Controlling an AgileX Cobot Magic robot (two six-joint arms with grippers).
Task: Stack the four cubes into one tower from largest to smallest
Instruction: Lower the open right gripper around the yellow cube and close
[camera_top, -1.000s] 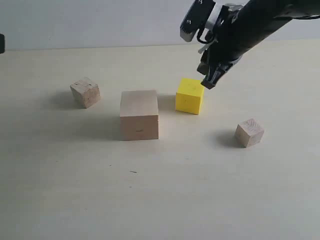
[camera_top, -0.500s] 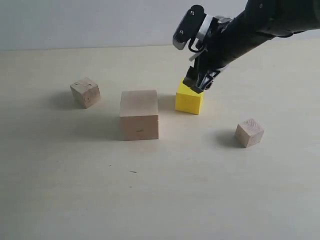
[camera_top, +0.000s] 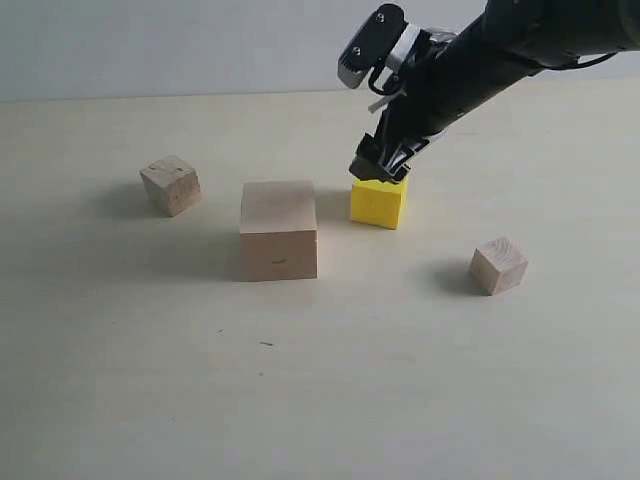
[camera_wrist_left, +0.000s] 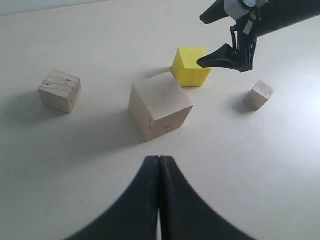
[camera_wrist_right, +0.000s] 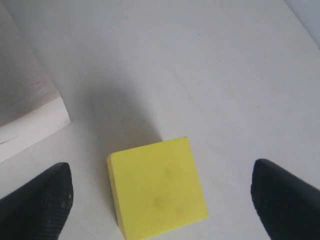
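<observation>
Four cubes rest separately on the table (camera_top: 320, 420); no stacking step is complete. My right gripper (camera_top: 380, 172) is spread wide and holds nothing, and in the exterior view its tips stand at about the top edge of the yellow cube (camera_top: 379, 203). In the right wrist view this cube sits between my two fingers (camera_wrist_right: 42, 200), roughly centred in the gap, with bare table showing on both sides, so neither pad touches it. The cube's faces are turned slightly off the line joining the fingers. I judge that a small wrist rotation before closing would seat the pads flat. I also judge that a further descent is required, so that the pads bear on the side faces and not on the top rim. A cube has no long axis, so either pair of opposite faces serves. The large pale wooden cube (camera_top: 278, 230), the base of the tower, lies just beside the yellow cube toward the left of the exterior view, with a narrow gap between them. After the grasp, the transfer should therefore be a lift and a short travel that way. My left gripper (camera_wrist_left: 159, 200) is closed on nothing and hangs well back from every cube, so the right arm is the nearer one. The small brownish cube (camera_top: 170, 185) lies left of the base, and the smallest pale cube (camera_top: 499, 265) lies right of the yellow cube, well apart.
</observation>
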